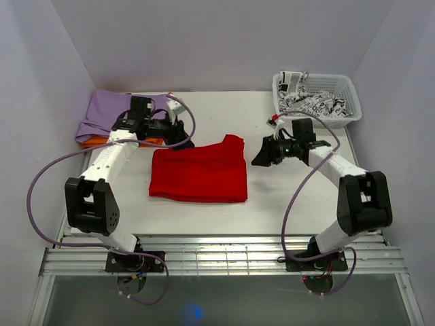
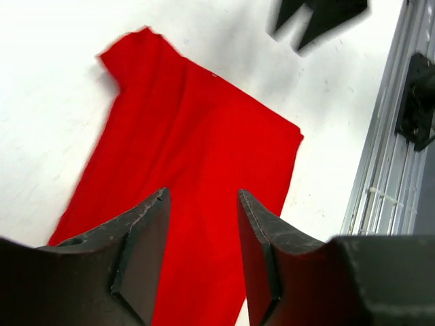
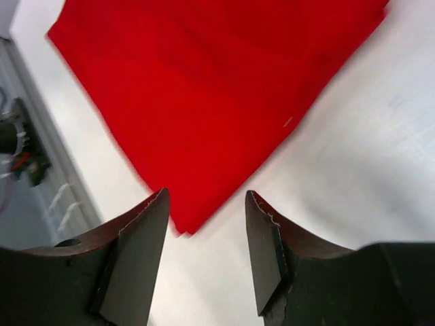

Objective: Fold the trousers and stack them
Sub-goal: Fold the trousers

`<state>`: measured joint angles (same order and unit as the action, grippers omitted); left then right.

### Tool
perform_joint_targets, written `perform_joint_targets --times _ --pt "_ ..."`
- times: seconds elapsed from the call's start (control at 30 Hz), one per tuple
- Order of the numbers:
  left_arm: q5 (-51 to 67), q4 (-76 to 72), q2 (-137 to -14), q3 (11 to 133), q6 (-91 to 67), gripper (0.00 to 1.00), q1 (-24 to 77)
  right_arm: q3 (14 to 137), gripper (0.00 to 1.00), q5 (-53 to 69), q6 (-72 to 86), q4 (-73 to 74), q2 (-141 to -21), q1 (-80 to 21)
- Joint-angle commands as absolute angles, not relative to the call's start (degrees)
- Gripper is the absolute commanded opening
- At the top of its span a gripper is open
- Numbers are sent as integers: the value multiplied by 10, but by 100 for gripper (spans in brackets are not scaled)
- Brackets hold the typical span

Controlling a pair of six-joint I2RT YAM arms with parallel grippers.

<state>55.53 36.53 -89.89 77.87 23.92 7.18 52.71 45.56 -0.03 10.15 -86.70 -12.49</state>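
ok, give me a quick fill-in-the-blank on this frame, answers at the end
1. The folded trousers are ____ in colour.
2. The lilac cloth lies on top of an ____ one.
3. The basket stands on the ____ arm's side.
4. The left gripper and the right gripper both have jaws ____, holding nothing.
Missing words: red; orange; right; open.

trousers [image 1: 198, 173] plain bright red — lilac cloth [image 1: 109, 109], orange cloth [image 1: 95, 141], white basket [image 1: 352, 102], black-and-white patterned cloth [image 1: 312, 103].
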Motion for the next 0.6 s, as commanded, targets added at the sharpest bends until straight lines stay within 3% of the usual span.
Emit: perform_joint_targets --times 0.0,0.03,0.17,0.57 --pt "497 313 -917 731 238 54 172 688 54 398 -84 105 -971 -124" --pt "476 296 -913 714 259 54 230 759 54 395 -105 121 -995 -124" --pt "411 186 -920 648 284 57 324 846 54 423 -200 150 -1091 -124" --pt "459 53 -1042 686 161 63 361 939 56 486 -362 201 -1216 -135"
